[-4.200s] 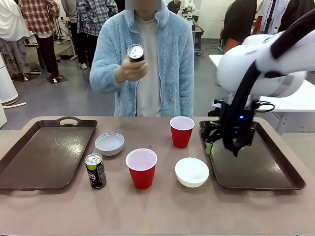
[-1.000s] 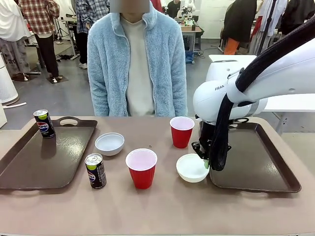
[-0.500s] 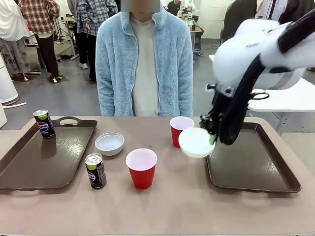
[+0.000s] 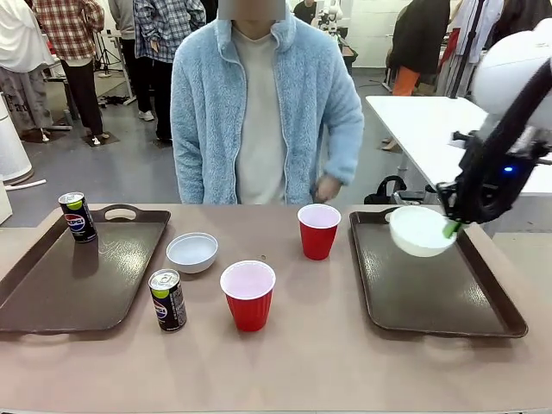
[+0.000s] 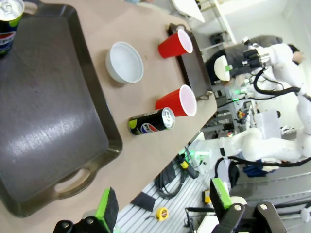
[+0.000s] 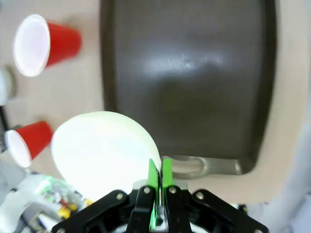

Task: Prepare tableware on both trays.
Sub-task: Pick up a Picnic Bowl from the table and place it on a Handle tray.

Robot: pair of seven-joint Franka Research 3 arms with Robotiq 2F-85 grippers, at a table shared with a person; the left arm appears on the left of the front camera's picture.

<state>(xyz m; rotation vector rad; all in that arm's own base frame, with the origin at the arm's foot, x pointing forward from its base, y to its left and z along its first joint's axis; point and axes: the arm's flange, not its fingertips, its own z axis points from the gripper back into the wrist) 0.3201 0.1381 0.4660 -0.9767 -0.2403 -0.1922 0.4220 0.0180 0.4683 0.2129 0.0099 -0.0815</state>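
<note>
My right gripper (image 4: 449, 228) is shut on the rim of a small white bowl (image 4: 419, 231), which hangs tilted above the far end of the right tray (image 4: 431, 297). In the right wrist view its green pads (image 6: 154, 173) pinch the bowl (image 6: 99, 150) over the tray's (image 6: 189, 82) handle end. The left tray (image 4: 69, 276) carries one black can (image 4: 77, 216) at its far corner. On the table between the trays stand a second can (image 4: 167, 299), a white bowl (image 4: 191, 252) and two red cups (image 4: 247, 295) (image 4: 318, 230). My left gripper (image 5: 163, 204) is open off the table's edge, beside the left tray (image 5: 43, 121).
A person in a pale blue fleece stands at the far side, one hand (image 4: 326, 187) low near the far red cup. A white table (image 4: 431, 129) stands behind on the right. Bare tabletop (image 4: 285, 362) runs along the near edge.
My right gripper lifted the white bowl off the table and carried it right, over the right tray. Earlier the person held a can that now stands on the left tray.
</note>
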